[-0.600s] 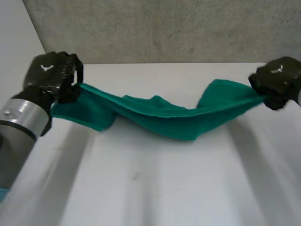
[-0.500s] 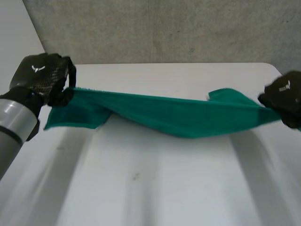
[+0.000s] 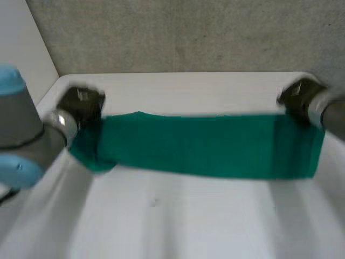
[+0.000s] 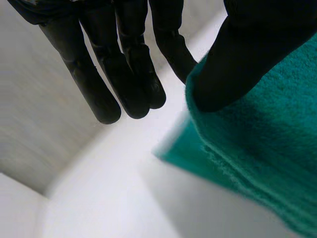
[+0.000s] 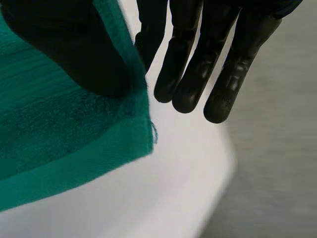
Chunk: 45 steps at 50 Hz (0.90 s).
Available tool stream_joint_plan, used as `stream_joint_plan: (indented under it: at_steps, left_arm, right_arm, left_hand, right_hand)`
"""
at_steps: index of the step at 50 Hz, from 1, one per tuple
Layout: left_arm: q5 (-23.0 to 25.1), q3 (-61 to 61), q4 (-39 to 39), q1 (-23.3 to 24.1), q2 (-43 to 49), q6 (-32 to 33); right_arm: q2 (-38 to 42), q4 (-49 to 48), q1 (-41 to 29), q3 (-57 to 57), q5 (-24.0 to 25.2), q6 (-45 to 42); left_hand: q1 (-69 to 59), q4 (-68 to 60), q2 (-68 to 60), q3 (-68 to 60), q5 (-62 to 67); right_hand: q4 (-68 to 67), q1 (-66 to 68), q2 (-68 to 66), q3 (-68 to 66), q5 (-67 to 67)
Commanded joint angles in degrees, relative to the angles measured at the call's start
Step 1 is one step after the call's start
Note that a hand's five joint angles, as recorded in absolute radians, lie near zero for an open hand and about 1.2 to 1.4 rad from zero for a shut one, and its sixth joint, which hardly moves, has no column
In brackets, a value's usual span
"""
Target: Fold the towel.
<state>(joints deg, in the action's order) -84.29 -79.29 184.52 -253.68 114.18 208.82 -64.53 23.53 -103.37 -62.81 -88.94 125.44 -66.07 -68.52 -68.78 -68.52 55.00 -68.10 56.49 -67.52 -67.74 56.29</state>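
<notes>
The green towel (image 3: 205, 143) hangs stretched flat as a wide band between my two hands above the white table (image 3: 188, 221). My left hand (image 3: 81, 105) holds its upper left corner. In the left wrist view the thumb (image 4: 247, 54) presses the towel (image 4: 267, 148) against a finger, and the other fingers (image 4: 124, 74) stay straight beside the edge. My right hand (image 3: 299, 97) holds the upper right corner. There the thumb (image 5: 74, 54) pinches the towel (image 5: 59, 134) against a finger behind it, while the remaining fingers (image 5: 218, 69) hang free past the edge.
A grey wall (image 3: 188, 32) runs along the far side of the table. The table's left edge (image 3: 46, 97) lies close to my left arm (image 3: 24, 140), and its far right corner is near the right hand. Bare tabletop lies below the towel.
Both hands have moved down. The towel, sagging and bunched before, is now pulled out into a flat, taut band.
</notes>
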Motion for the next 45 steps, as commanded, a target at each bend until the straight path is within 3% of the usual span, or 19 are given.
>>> stream_joint_plan:
  at_steps: [1,5,14,20,26,33,41,42,45]
  left_arm:
    - [-6.22,16.35,27.4,0.47,-3.68,-3.4]
    - [-8.78,15.92,36.17,0.55,-5.98,-8.94]
    - [-8.18,6.89,27.66,-2.25,-6.51,-14.49]
    - [-5.72,-4.11,28.0,-3.66,-5.9,-14.58]
    - [-1.85,-12.63,30.54,-3.58,-2.57,-14.06]
    - [-1.58,-18.97,30.64,-3.58,1.13,-13.79]
    - [-1.67,-27.24,24.14,-4.28,-1.24,-6.32]
    - [-1.76,-29.93,17.96,-5.15,-4.9,-1.02]
    - [-1.76,-32.41,8.35,-6.47,-8.7,5.52]
  right_arm:
    - [-0.85,-22.26,0.54,22.12,-1.24,18.69]
    - [-6.21,-33.71,0.63,17.91,-1.33,21.43]
    - [-10.35,-34.42,0.02,3.96,1.3,21.25]
    - [-10.18,-33.37,0.1,-8.53,4.47,21.25]
    - [-2.37,-32.84,0.02,-13.39,4.65,21.25]
    - [6.95,-27.15,0.54,-13.39,4.21,21.08]
    - [3.47,-9.76,1.16,-18.99,4.83,13.55]
    - [3.45,-9.73,1.16,-19.01,4.82,13.52]
    - [-2.95,-3.68,1.16,-25.67,4.47,3.97]
  left_hand:
    - [-13.93,-11.48,-11.22,-11.48,15.0]
    - [-13.93,-11.48,-11.22,-11.48,15.0]
    - [-13.93,-11.48,-11.22,-11.48,15.0]
    - [-13.93,-11.48,-11.22,-11.48,15.0]
    - [-13.93,-11.48,-11.22,-11.48,15.0]
    - [-13.93,-11.48,-11.22,-11.48,15.0]
    - [-13.93,-11.48,-11.22,-11.48,15.0]
    - [-13.93,-11.48,-11.22,-11.48,15.0]
    - [-13.93,-11.48,-11.22,-11.48,15.0]
  right_hand:
    - [-11.9,23.51,-12.48,-12.26,13.71]
    - [-11.9,23.51,-12.48,-12.26,13.71]
    - [-11.9,23.51,-12.48,-12.26,13.71]
    - [-11.9,23.51,-12.48,-12.26,13.71]
    - [-11.9,23.51,-12.48,-12.26,13.71]
    - [-11.9,23.51,-12.48,-12.26,13.71]
    - [-11.9,23.51,-12.48,-12.26,13.71]
    - [-11.9,23.51,-12.48,-12.26,13.71]
    - [-11.9,23.51,-12.48,-12.26,13.71]
